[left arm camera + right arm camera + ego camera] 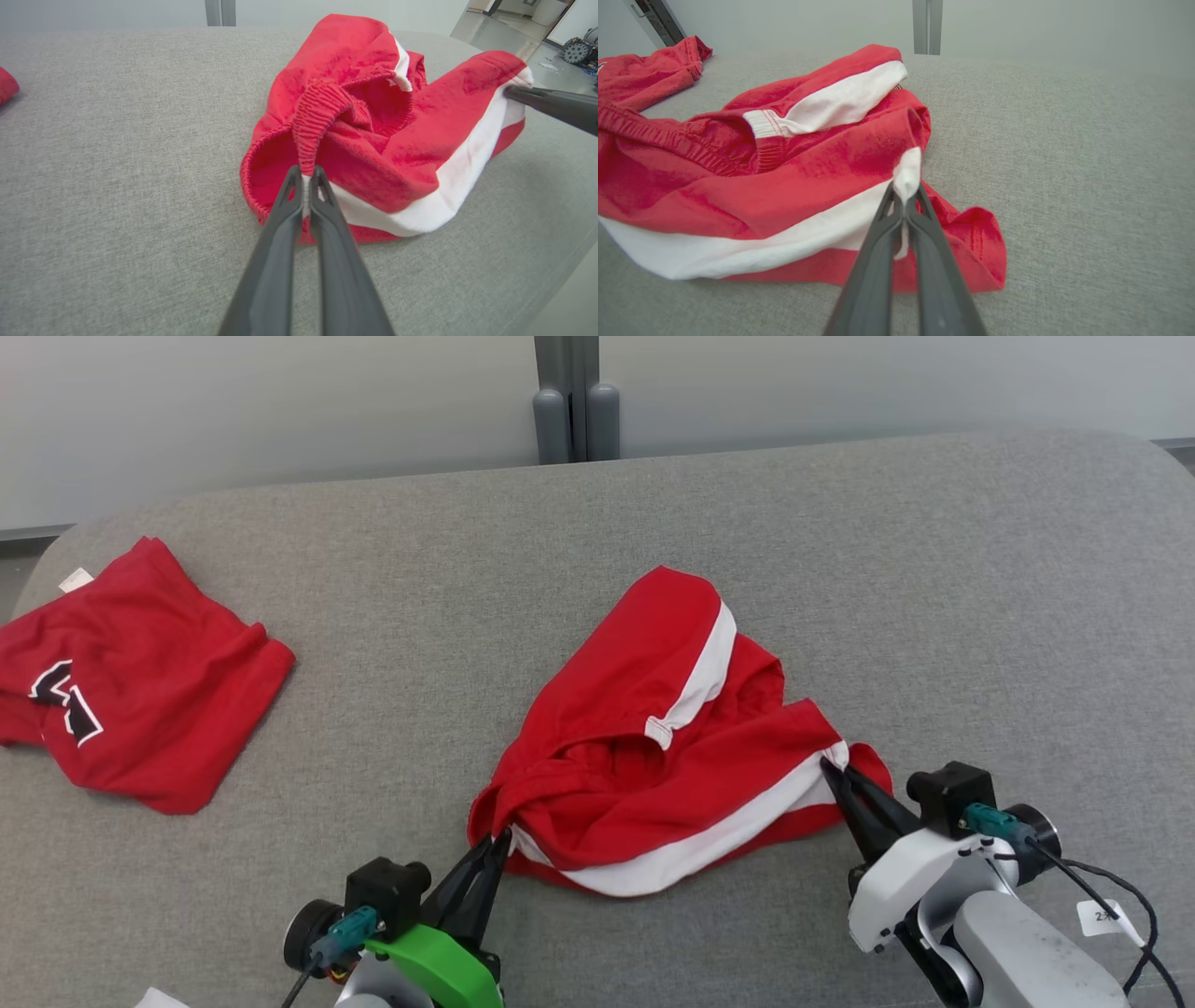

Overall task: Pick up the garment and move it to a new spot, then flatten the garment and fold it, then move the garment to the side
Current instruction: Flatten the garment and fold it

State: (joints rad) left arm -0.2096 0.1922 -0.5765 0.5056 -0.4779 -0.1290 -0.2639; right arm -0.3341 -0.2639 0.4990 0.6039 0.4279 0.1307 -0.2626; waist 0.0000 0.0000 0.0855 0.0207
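Currently found a red garment (644, 747) with white side stripes lying crumpled near the centre of the grey counter (934, 616), slightly toward 5 o'clock in the head view. Found the left jaws closed tight on a ribbed red waistband fold at the garment's 7 o'clock edge, a sliver of white cloth pinched between the tips. Found the right jaws likewise closed, clamping the white stripe's end at the garment's 4 o'clock corner. Noted one stripe running along the near edge between both grip points, another leading up toward 12 o'clock. Noted the bulk of the cloth resting on the counter. Logged a second red garment (140, 681), black-and-white print, at the counter's 9 o'clock side, well apart. Logged a grey post (576, 411) beyond 12 o'clock.
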